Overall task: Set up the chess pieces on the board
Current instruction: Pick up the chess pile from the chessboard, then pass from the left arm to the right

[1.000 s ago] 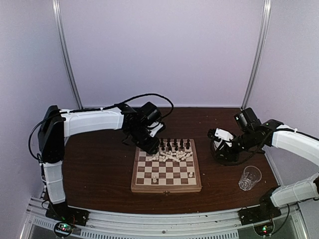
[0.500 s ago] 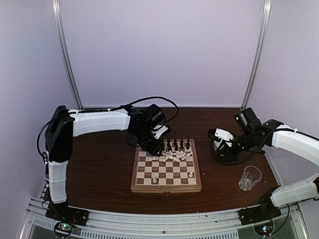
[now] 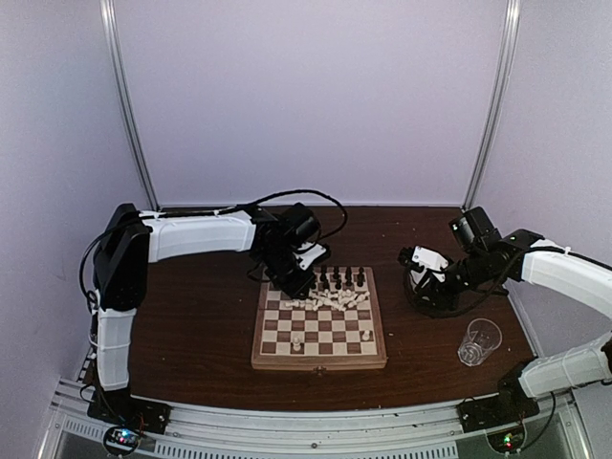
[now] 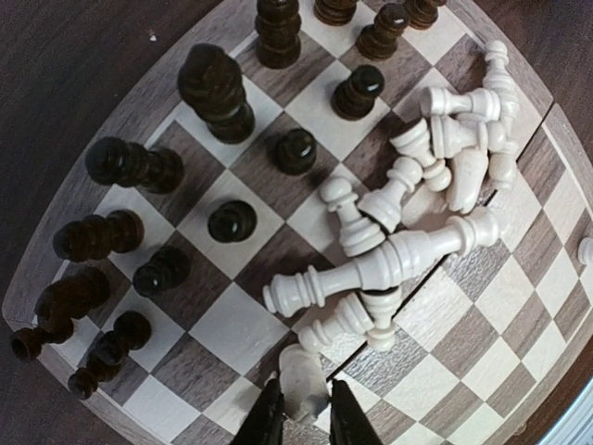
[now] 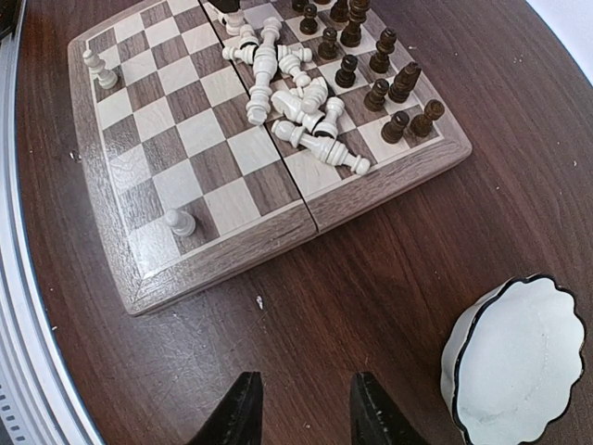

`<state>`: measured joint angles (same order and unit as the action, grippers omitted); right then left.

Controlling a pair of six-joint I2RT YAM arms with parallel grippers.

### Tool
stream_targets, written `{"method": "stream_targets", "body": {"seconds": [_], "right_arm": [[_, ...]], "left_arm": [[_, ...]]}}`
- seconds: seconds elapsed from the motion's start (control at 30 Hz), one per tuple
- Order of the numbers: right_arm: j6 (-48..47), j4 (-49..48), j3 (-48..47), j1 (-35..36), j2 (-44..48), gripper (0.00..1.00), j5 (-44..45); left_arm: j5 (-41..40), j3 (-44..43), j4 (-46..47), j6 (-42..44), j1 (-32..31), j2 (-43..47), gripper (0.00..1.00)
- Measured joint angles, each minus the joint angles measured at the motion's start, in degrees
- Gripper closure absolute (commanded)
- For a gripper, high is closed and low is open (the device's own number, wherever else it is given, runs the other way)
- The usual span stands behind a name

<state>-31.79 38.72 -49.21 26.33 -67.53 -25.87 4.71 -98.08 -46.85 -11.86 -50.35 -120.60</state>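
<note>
At lower centre of its wrist view, the left claw (image 4: pixel 306 417) pinches a cream-white turned chess piece (image 4: pixel 301 385) on the checked wooden chessboard (image 4: pixel 232 329) — right claw (image 5: pixel 301 413) half-open, empty, over the brown desk (image 5: pixel 371 306).

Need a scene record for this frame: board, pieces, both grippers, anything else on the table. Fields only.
board: wooden, flat, mid-table
dark pieces: appear upright, on the two far rows
white heap: toppled pile, mid-board next to the dark rows
upright white pieces: two, on the near rows
left gripper: fingers against both sides of a white piece at the heap's edge
right gripper: open, empty, over bare table right of the board
other: white scalloped bowl; clear cup, both right of the board
</note>
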Motion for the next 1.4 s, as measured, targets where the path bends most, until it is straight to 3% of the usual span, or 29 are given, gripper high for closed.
{"method": "stream_targets", "body": {"seconds": [0.23, 0.57, 0.77, 0.97, 1.17, 1.4], "right_arm": [[0.0, 0.0, 0.0, 0.0, 0.0, 0.65, 0.04], [0.17, 0.02, -0.02, 0.0, 0.0, 0.66, -0.28], [3.87, 1.66, -6.19, 0.02, -3.39, 0.6, -4.81], [11.41, 2.6, -19.12, 1.81, -12.57, 0.53, -11.98], [24.87, -0.98, -25.9, 6.25, -19.06, 0.5, -18.8], [41.0, -10.38, -28.63, 9.55, -26.23, 0.45, -24.68]], "left_arm": [[0.02, -0.59, -0.52, 0.66, 0.0, -0.09, 0.97], [0.15, -1.57, -2.54, -0.15, 0.0, 0.94, 1.0], [0.28, -2.01, -2.56, -4.57, 0.0, 8.33, 1.0], [-0.46, -1.07, 3.15, -12.22, 0.0, 18.32, 1.0], [-2.05, 10.78, 15.78, -20.87, -0.24, 27.89, 1.0], [-7.28, 19.21, 24.5, -26.08, -2.32, 32.33, 1.0]]}}
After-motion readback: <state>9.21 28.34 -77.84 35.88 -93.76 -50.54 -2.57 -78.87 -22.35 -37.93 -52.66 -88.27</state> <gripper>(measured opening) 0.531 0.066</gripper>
